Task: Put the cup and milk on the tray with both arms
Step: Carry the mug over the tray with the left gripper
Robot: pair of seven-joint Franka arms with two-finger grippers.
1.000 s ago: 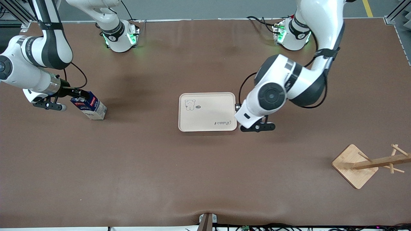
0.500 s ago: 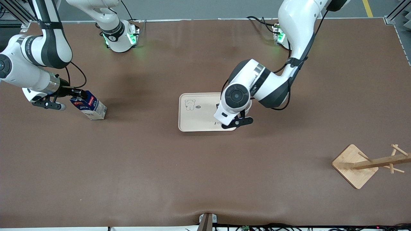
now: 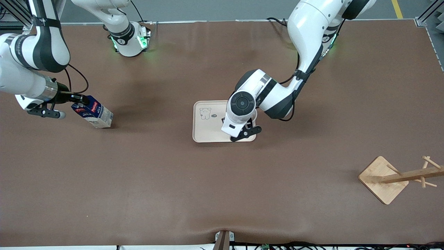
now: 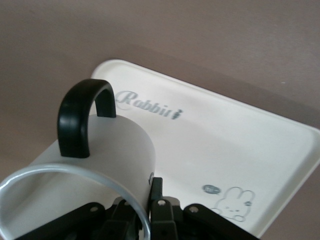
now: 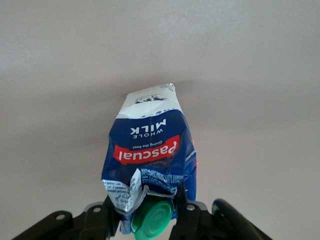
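Observation:
The white cup (image 4: 100,160) with its black handle (image 4: 80,117) hangs over the cream tray (image 4: 215,140), near the "Rabbit" lettering. My left gripper (image 4: 145,195) is shut on the cup's rim, one finger (image 4: 156,187) outside the wall. In the front view the left wrist covers the cup above the tray (image 3: 208,133). Toward the right arm's end, the milk (image 3: 93,114) leans over, its pale base low by the table. My right gripper (image 3: 77,100) is closing on the milk (image 5: 150,145) at its folded blue top, beside the green cap (image 5: 152,217).
A wooden peg rack (image 3: 385,178) stands toward the left arm's end, nearer to the front camera than the tray. Both arm bases (image 3: 130,40) glow green along the table's edge farthest from the front camera.
The left arm swung from beside the tray to over it, carrying the cup. The right gripper began closing on the milk's top.

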